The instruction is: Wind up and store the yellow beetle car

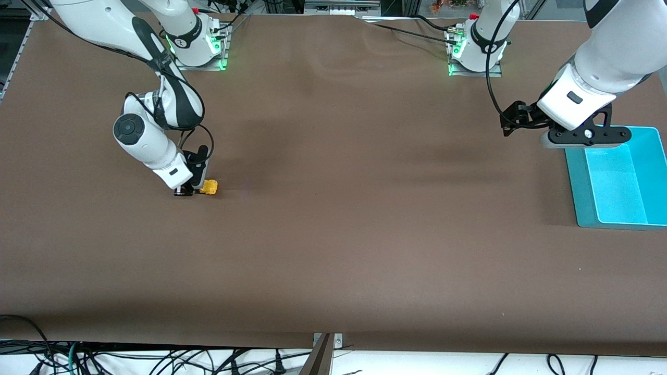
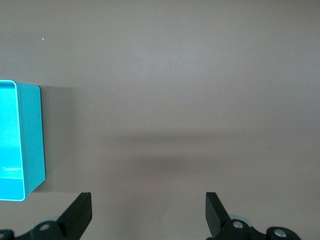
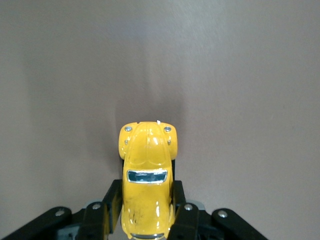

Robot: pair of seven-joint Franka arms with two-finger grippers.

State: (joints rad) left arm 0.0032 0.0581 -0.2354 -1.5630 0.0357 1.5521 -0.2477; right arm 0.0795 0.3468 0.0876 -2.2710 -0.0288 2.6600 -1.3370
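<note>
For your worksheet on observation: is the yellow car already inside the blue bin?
No, the yellow car sits on the table, apart from the blue bin.

No legible txt, labels or nos. anywhere.

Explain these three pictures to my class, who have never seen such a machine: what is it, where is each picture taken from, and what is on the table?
Two white robot arms stand at a brown table. One picture looks down from a high camera facing them; the other two come from cameras on each arm's wrist. The right tool is shut on the yellow beetle car, low at the table, toward the right arm's end. The left tool waits open, up beside a turquoise bin at the left arm's end. Nothing shows inside the bin.
</note>
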